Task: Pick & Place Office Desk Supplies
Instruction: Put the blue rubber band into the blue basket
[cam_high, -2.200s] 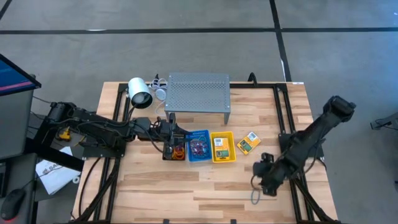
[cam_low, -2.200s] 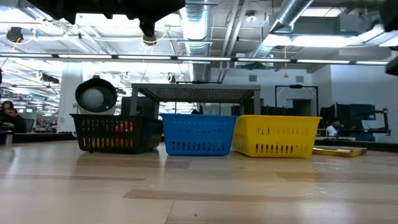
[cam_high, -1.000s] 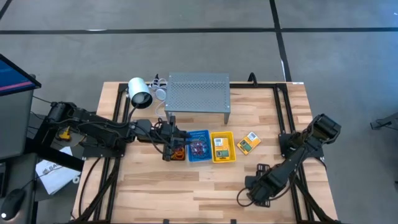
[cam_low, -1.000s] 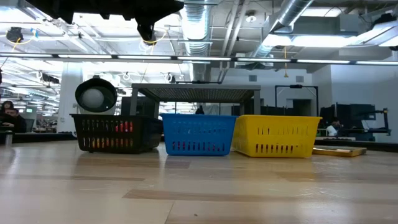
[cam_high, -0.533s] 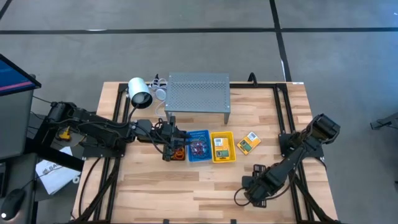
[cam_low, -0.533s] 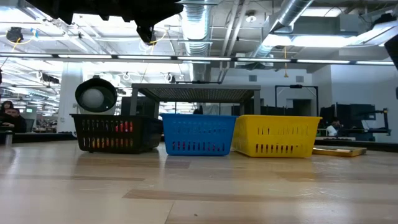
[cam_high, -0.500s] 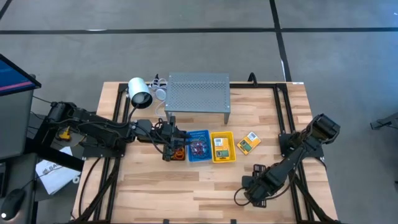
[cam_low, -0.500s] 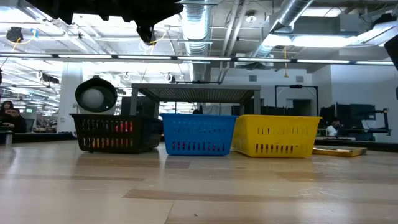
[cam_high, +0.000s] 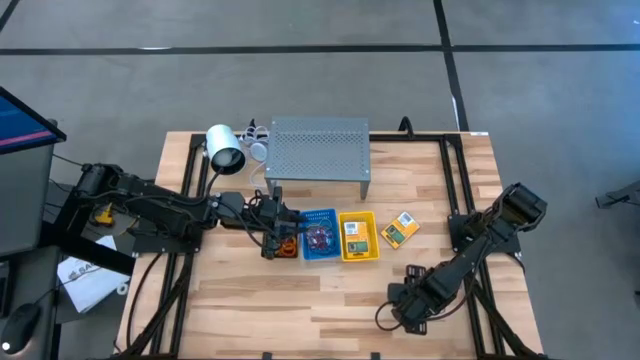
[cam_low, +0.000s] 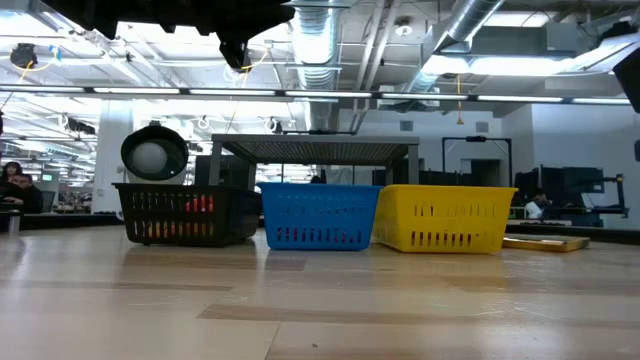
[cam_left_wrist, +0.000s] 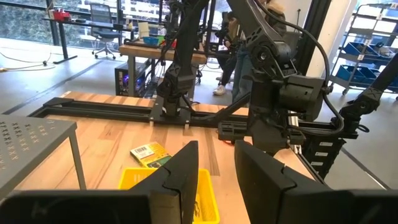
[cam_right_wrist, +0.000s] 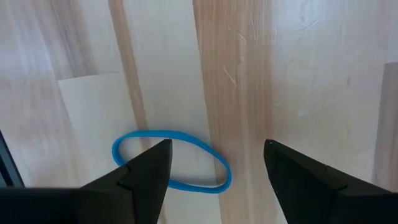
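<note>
Leftmost, the left arm reaches in across the table's left edge, its left gripper (cam_high: 283, 232) poised over the black basket (cam_high: 281, 243); its own wrist view shows the two dark fingers (cam_left_wrist: 186, 176) standing a little apart with nothing between them; the black basket, a slatted plastic tub, sits first in a row with the blue basket (cam_high: 319, 235) and the yellow basket (cam_high: 358, 236), each just beside the next; behind them stand the grey perforated metal shelf (cam_high: 318, 150) and a white cylinder (cam_high: 225, 150) with a dark end; from above, tangled rubber bands (cam_high: 320, 238) lie in the blue basket and a crayon box (cam_high: 352, 234) in the yellow one, whereas the low view shows only the slotted walls, with red and orange showing through the black basket's slats; a second crayon box (cam_high: 399, 229) lies flat on the bare planks, near the yellow basket; the wooden table (cam_high: 300, 300) is open along its whole front strip, from the baskets to the near edge; there, toward the right front corner, the right gripper (cam_high: 400, 312) points down at the wood, jaws spread wide and holding nothing; only its wrist view makes plain the thin blue rubber band (cam_right_wrist: 171, 161), a flattened oval loop lying on pale grained boards between the fingers.
</note>
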